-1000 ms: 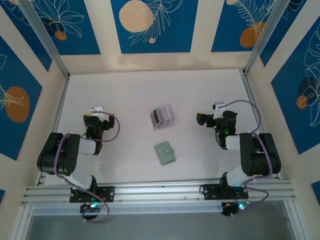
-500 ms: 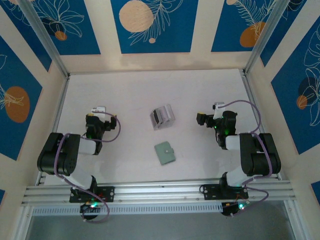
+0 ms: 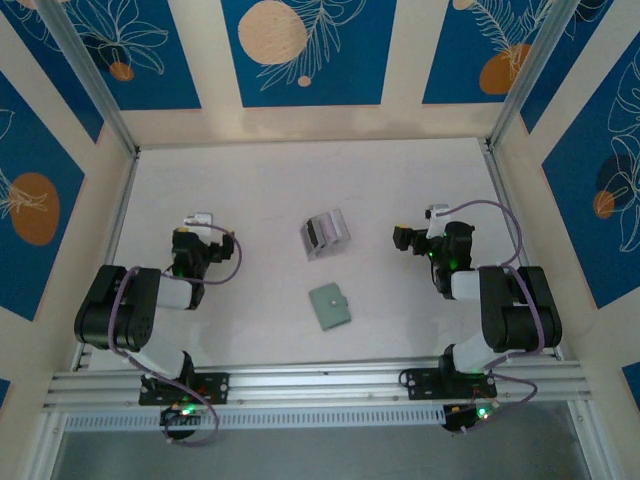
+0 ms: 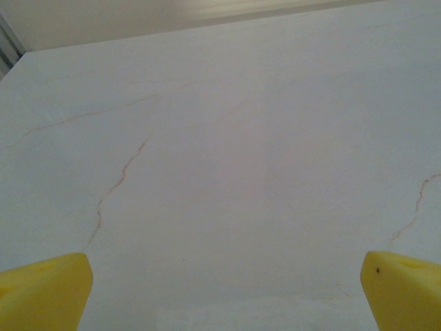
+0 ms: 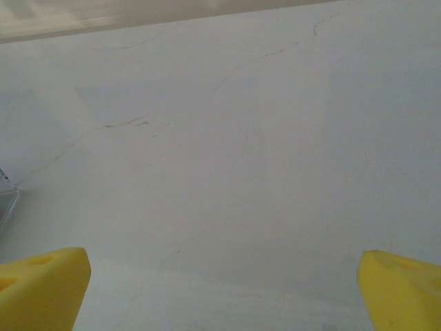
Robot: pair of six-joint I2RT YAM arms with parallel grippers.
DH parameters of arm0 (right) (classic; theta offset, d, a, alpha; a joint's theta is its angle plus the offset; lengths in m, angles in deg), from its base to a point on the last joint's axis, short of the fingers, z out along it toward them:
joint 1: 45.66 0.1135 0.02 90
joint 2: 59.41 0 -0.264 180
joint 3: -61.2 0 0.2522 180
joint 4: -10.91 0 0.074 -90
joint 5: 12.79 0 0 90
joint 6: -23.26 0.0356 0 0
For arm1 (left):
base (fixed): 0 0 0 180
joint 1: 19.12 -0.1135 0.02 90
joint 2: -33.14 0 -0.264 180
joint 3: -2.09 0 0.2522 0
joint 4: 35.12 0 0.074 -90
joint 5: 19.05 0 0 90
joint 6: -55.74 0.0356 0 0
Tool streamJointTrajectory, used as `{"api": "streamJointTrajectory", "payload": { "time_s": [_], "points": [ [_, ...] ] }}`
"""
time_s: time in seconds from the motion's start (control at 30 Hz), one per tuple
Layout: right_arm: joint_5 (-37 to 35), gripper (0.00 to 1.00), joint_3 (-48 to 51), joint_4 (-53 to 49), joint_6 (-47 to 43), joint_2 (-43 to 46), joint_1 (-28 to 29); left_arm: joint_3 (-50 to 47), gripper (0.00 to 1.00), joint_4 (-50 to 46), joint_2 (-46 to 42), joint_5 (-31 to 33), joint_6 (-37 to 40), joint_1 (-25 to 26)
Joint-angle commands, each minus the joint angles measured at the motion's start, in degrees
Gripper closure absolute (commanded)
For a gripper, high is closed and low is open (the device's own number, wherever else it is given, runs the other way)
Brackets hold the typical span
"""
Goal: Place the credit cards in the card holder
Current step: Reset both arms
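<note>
The card holder (image 3: 329,306), a small sage-green fold-over wallet, lies shut and flat on the table between the two arms. Just beyond it sits a clear plastic stand with what look like the credit cards upright in it; single cards cannot be told apart. My left gripper (image 3: 191,238) is low over the table well left of both, and its yellow fingertips (image 4: 48,289) stand far apart over bare table, so the left gripper (image 4: 226,279) is open and empty. My right gripper (image 3: 407,238) is right of the stand; in its wrist view the right gripper (image 5: 224,279) is open and empty.
The white tabletop (image 3: 260,180) has faint cracks. Tall cream walls with blue printed panels and metal corner posts (image 3: 500,110) close it in on three sides. A metal rail (image 3: 320,385) carrying both arm bases runs along the near edge. A grey edge (image 5: 5,203) shows at the right wrist view's left border.
The left wrist has shifted slightly to the right. The right arm, the wallet and the stand have not moved.
</note>
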Motion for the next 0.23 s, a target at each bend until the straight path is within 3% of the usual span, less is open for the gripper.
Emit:
{"api": "streamJointTrajectory", "payload": {
  "time_s": [0.0,0.2],
  "points": [
    [-0.48,0.01,-1.4,0.49,-0.95,-0.33,-0.13,2.43,0.0,-2.1,-0.35,-3.56,0.79,-0.8],
    [-0.47,0.01,-1.38,0.46,-0.96,-0.29,-0.13,0.96,0.0,0.22,-0.88,-3.37,1.13,-0.77]
  ]
}}
